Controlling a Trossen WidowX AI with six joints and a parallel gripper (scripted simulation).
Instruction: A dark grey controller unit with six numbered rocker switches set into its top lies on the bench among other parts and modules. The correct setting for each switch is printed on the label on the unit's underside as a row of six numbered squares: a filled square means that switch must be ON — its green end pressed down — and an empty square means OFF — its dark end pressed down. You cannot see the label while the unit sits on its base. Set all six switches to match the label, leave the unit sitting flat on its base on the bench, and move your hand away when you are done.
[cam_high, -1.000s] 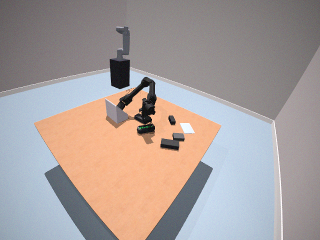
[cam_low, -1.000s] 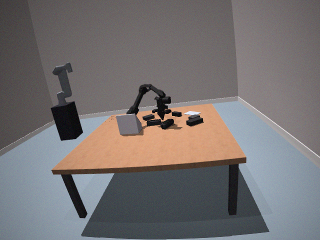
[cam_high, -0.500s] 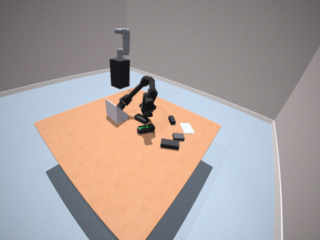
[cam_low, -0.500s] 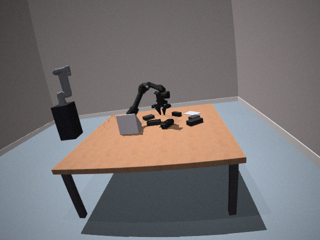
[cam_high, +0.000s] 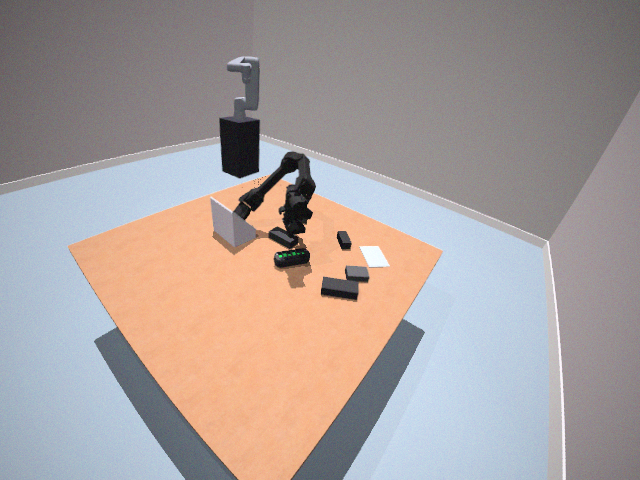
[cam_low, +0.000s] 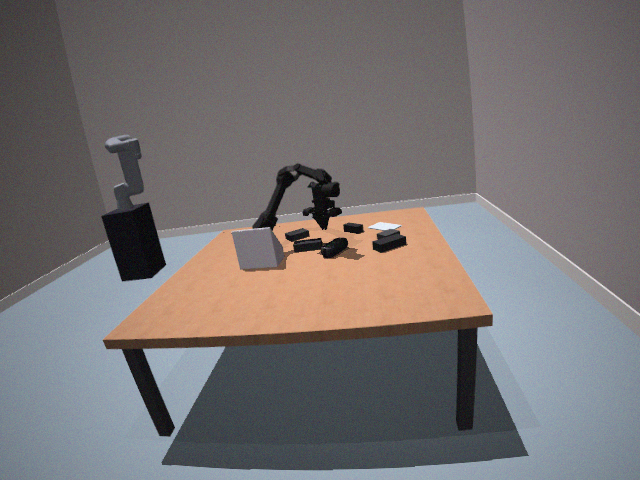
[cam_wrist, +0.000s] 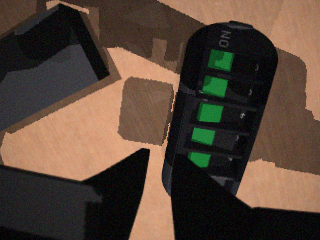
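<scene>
The dark grey controller unit (cam_high: 292, 256) (cam_low: 334, 246) (cam_wrist: 220, 110) lies on the bench with its switches facing up. In the wrist view several rockers show bright green ends in a row on the side under the "ON" mark. The nearest rocker is hidden behind my right finger. My gripper (cam_high: 295, 231) (cam_low: 324, 226) (cam_wrist: 161, 159) points down, a little above the bench, over the unit's near end and slightly beside it. Its fingers are almost together with only a narrow gap, and bare bench shows through that gap. Nothing is between them.
A grey wedge-shaped stand (cam_high: 230, 224) (cam_low: 255, 249) stands left of the unit. Dark modules lie around it: one close behind (cam_high: 282, 236) (cam_wrist: 45, 75), others to the right (cam_high: 343, 239) (cam_high: 356, 273) (cam_high: 339, 287). A white sheet (cam_high: 374, 255) (cam_low: 385, 225) lies at the far right.
</scene>
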